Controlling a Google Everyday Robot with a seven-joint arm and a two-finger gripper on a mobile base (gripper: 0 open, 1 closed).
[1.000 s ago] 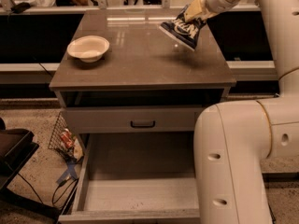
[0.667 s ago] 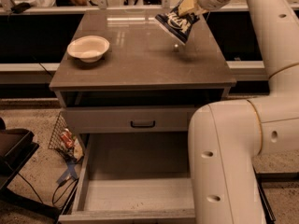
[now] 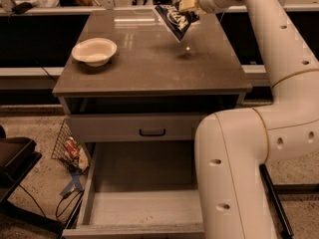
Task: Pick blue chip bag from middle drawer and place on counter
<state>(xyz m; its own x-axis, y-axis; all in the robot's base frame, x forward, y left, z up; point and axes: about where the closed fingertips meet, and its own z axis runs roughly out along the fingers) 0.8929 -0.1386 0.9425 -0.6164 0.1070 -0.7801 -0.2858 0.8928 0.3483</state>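
Note:
My gripper (image 3: pixel 188 5) is at the top of the view, above the far right part of the counter (image 3: pixel 149 63). It is shut on the blue chip bag (image 3: pixel 175 20), which hangs tilted below it, clear of the counter top. The middle drawer (image 3: pixel 144 203) stands pulled out at the bottom of the view, its pale floor bare where my arm does not hide it.
A cream bowl (image 3: pixel 94 51) sits on the counter's left side. A shut drawer front with a small black handle (image 3: pixel 152 132) is above the open drawer. A wire basket with red-and-yellow wrappers (image 3: pixel 70 148) stands on the floor at left. My arm's large white body (image 3: pixel 249 158) covers the right side.
My gripper has carried the blue chip bag left and farther back over the counter.

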